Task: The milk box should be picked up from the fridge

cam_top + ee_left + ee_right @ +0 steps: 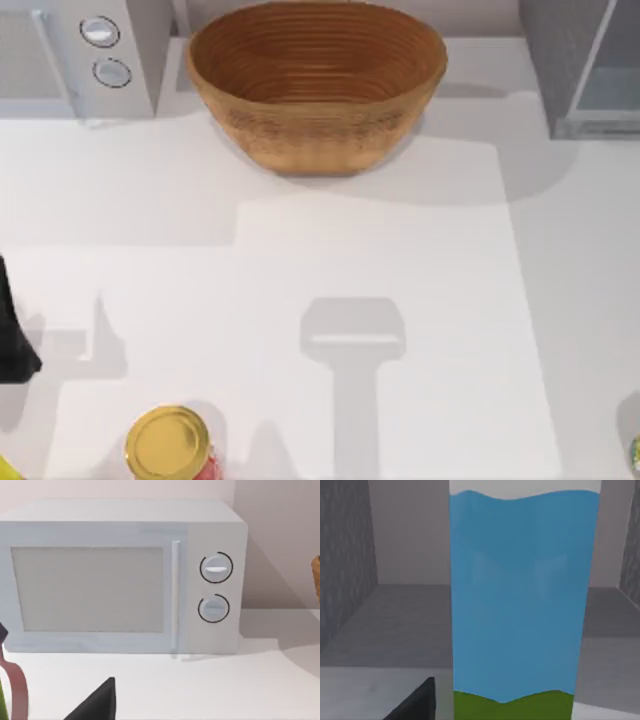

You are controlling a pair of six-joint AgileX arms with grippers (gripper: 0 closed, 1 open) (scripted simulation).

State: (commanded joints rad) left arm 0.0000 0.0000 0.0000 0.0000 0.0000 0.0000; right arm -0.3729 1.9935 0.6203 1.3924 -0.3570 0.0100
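Note:
The milk box (517, 595), blue with a white top and a green strip at its base, is held upright in front of the fridge (390, 630), close in front of my right wrist camera. My right gripper (480, 700) holds the box. One dark finger (417, 702) shows beside the box, and the box hides the other. In the top view the fridge (560, 60) stands at the back right corner. My left arm (14, 330) is parked at the table's left edge, its gripper (160, 710) open and holding nothing.
A light-grey microwave (70, 50) with two knobs stands at the back left, facing my left wrist camera (125, 575). A large woven basket (315, 85) sits at the back centre. A gold-lidded red jar (168, 443) stands near the front left edge.

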